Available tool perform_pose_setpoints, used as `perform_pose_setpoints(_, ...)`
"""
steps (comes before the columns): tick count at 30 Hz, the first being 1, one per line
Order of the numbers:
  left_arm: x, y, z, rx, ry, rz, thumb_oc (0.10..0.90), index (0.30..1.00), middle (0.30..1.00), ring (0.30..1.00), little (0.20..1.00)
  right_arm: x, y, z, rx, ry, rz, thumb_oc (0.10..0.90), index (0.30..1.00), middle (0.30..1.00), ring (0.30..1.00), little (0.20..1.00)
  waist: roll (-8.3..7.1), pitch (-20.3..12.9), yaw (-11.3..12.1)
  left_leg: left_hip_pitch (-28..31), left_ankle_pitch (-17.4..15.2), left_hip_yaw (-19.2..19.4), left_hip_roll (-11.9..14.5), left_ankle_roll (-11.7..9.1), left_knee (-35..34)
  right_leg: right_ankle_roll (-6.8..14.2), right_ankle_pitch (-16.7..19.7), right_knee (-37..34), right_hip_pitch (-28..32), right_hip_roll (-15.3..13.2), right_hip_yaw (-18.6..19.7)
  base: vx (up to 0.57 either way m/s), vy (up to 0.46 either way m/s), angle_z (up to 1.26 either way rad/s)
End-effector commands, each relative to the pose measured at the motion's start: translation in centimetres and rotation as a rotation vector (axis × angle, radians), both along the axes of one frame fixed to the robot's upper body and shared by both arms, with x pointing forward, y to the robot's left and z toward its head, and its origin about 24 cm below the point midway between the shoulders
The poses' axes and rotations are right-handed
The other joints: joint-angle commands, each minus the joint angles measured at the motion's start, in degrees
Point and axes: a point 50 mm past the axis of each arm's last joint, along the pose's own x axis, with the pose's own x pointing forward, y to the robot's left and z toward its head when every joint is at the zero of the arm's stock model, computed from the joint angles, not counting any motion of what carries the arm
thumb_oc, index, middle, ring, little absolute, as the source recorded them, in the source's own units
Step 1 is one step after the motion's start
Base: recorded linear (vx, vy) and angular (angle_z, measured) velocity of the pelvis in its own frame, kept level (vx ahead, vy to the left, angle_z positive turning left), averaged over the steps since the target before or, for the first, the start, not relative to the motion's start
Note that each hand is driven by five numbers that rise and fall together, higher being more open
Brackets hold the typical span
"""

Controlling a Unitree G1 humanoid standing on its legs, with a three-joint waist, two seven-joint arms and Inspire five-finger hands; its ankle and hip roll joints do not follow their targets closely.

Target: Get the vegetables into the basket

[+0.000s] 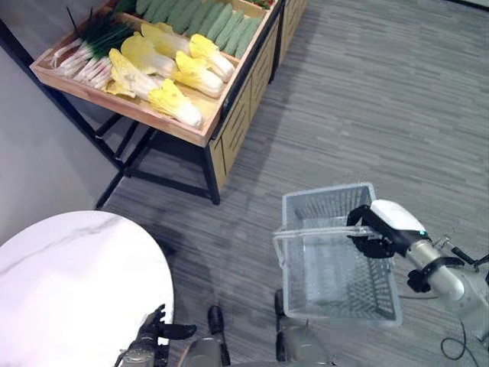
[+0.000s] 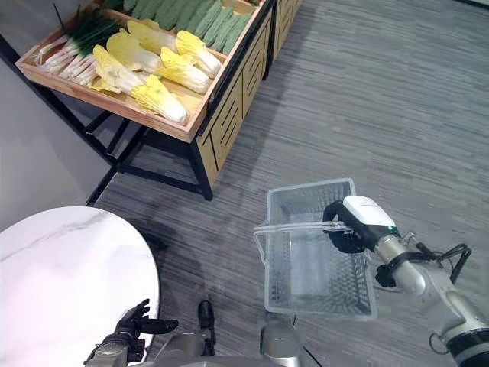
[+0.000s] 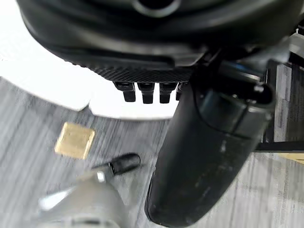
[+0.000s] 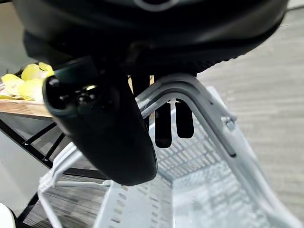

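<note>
A pale grey mesh basket [image 1: 328, 195] hangs over the floor at the lower right. My right hand [image 1: 374, 229] is shut on its handle [image 1: 313, 232]. In the right wrist view the fingers [image 4: 164, 126] and thumb [image 4: 109, 137] curl round the handle [image 4: 199, 102], and the basket holds nothing. The vegetables lie on a wooden display stand [image 1: 183, 130] at the upper left: yellow napa cabbages [image 1: 164, 65], green onions [image 1: 88, 50] and cucumbers [image 1: 206, 19]. My left hand [image 1: 153, 329] hangs low by the table edge, fingers relaxed and holding nothing.
A round white marble table [image 1: 69, 283] fills the lower left, close to my left hand. The stand rests on black metal legs [image 1: 210, 172] and wooden cabinets [image 1: 244, 99]. Grey plank floor [image 1: 367, 99] spreads to the right. A small tan square [image 3: 74, 140] lies on the floor.
</note>
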Motion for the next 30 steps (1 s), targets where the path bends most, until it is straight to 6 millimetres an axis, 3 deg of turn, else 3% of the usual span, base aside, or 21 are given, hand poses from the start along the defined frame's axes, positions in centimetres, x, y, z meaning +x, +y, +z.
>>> perform_pose_setpoints(1,0.4,3.1,1.3,0.106,-0.019,-0.033,0.9,1.0,1.0,1.0,1.0,2.8,0.8,7.1,0.064,-0.362,0.038,0.4,0.3,0.3,0.3,0.3,-2.65,-1.8,2.0,-1.0,-3.2,-0.3,4.7,-3.3,5.8,7.5,-2.3,5.8,2.0,-5.3,0.9,0.01,0.155,-0.11)
perform_pose_setpoints(4,0.6,3.1,1.5,0.113,-0.036,-0.034,0.9,1.0,1.0,1.0,1.0,2.3,0.0,5.9,0.084,-0.356,-0.028,0.4,0.3,0.3,0.3,0.3,-3.09,-1.3,1.2,-0.3,-4.0,2.2,3.7,-2.6,5.1,9.3,3.7,5.1,-0.3,-6.4,2.5,-0.06,0.129,-0.23)
perform_pose_setpoints(5,0.9,3.4,1.8,0.126,-0.049,-0.035,0.9,1.0,1.0,1.0,1.0,2.3,-0.2,5.4,0.097,-0.361,-0.061,0.4,0.3,0.3,0.3,0.3,-2.69,-1.1,1.2,-0.5,-3.5,3.9,4.6,-2.6,4.5,9.4,4.7,5.1,-1.6,-6.7,1.5,-0.12,0.102,-0.81)
perform_pose_setpoints(8,1.3,3.5,2.1,0.139,-0.065,-0.068,0.9,1.0,1.0,1.0,1.0,1.9,-1.3,4.4,0.099,-0.342,-0.127,0.4,0.3,0.3,0.3,0.3,-2.25,-1.3,2.0,-0.1,-3.2,6.5,5.6,-2.4,3.8,8.8,2.6,6.2,-0.7,-7.3,-4.6,-0.08,0.07,-0.86)
perform_pose_setpoints(9,1.4,3.6,2.1,0.139,-0.065,-0.068,0.9,1.0,1.0,1.0,1.0,1.9,-1.3,4.4,0.099,-0.342,-0.127,0.4,0.3,0.3,0.3,0.3,-2.33,-1.4,2.0,-0.3,-3.0,6.6,5.5,-2.3,3.7,8.8,2.7,6.2,-0.8,-7.4,-4.6,-0.07,0.061,-0.4)
perform_pose_setpoints(11,1.5,3.7,2.3,0.14,-0.064,-0.08,0.9,1.0,1.0,1.0,1.0,1.6,-2.2,3.9,0.079,-0.33,-0.174,0.4,0.3,0.3,0.3,0.3,-2.19,-1.9,2.6,0.3,-2.4,9.2,6.0,-2.4,2.9,8.1,-0.2,9.0,1.3,-7.3,-9.8,-0.09,0.077,-0.63)
perform_pose_setpoints(14,1.5,3.7,2.3,0.141,-0.064,-0.087,0.9,1.0,1.0,1.0,1.0,1.4,-2.5,3.7,0.069,-0.32,-0.187,0.4,0.3,0.3,0.3,0.3,-2.28,-2.2,2.9,0.4,-2.3,10.1,6.1,-2.4,2.7,7.9,-0.9,9.7,1.7,-7.1,-10.8,-0.04,0.016,-0.52)
perform_pose_setpoints(16,1.4,3.5,2.2,0.131,-0.055,-0.096,0.9,1.0,1.0,1.0,1.0,1.2,-3.1,2.7,0.065,-0.284,-0.224,0.4,0.3,0.3,0.3,0.3,-2.59,-3.1,3.7,1.6,-3.0,12.1,6.5,-3.3,2.2,8.3,-2.7,9.0,3.7,-6.6,-14.9,0.06,-0.042,-0.45)
perform_pose_setpoints(17,1.2,3.5,2.1,0.13,-0.048,-0.094,0.9,1.0,1.0,1.0,1.0,1.1,-3.1,2.1,0.082,-0.27,-0.237,0.4,0.3,0.3,0.3,0.3,-2.81,-3.2,4.0,2.0,-2.9,12.9,6.6,-3.6,2.0,8.4,-2.0,8.5,3.4,-6.6,-16.3,0.11,-0.122,-1.02)
perform_pose_setpoints(26,1.6,1.6,1.5,0.09,-0.054,-0.138,0.9,1.0,1.0,1.0,1.0,-1.7,-6.1,-2.5,0.051,-0.067,-0.398,0.4,0.3,0.3,0.3,0.3,-0.19,-3.9,1.4,3.4,1.1,13.6,12.6,-9.0,5.4,4.7,-6.2,1.6,6.8,0.1,-14.7,0.05,-0.262,-0.31)
perform_pose_setpoints(30,1.7,1.4,1.5,0.089,-0.066,-0.122,0.9,1.0,1.0,1.0,1.0,-1.8,-6.5,-3.0,0.047,-0.044,-0.417,0.4,0.3,0.3,0.3,0.3,-0.02,-3.2,1.9,2.2,2.7,10.7,12.8,-9.1,8.4,3.4,-5.6,0.3,7.2,1.2,-14.2,-0.03,-0.12,-0.11)
